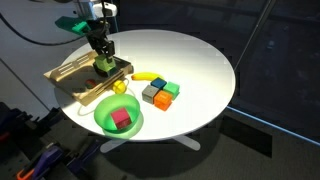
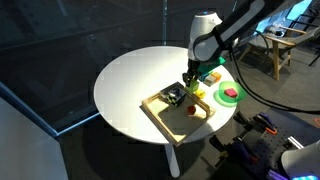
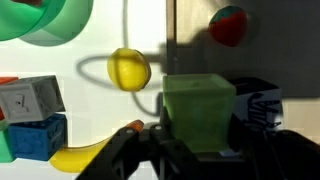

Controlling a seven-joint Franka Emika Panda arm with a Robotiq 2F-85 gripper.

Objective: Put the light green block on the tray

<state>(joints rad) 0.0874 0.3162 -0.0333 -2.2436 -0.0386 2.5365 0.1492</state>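
Observation:
My gripper (image 1: 103, 60) is shut on the light green block (image 1: 104, 66) and holds it over the far end of the light-wood tray (image 1: 68, 76). In the wrist view the pale lime cube (image 3: 198, 108) fills the space between the dark fingers (image 3: 200, 145), with the shadowed tray floor (image 3: 290, 60) behind it. In an exterior view the gripper (image 2: 191, 80) hangs with the block (image 2: 190, 86) over the tray's far corner (image 2: 160, 118). I cannot tell whether the block touches the tray.
A bright green bowl (image 1: 105, 118) holds a red block (image 1: 121, 118). A yellow ball (image 1: 120, 88), a banana (image 1: 148, 76) and a cluster of coloured blocks (image 1: 160, 94) lie beside the tray. A small red object (image 3: 228, 25) lies on the tray.

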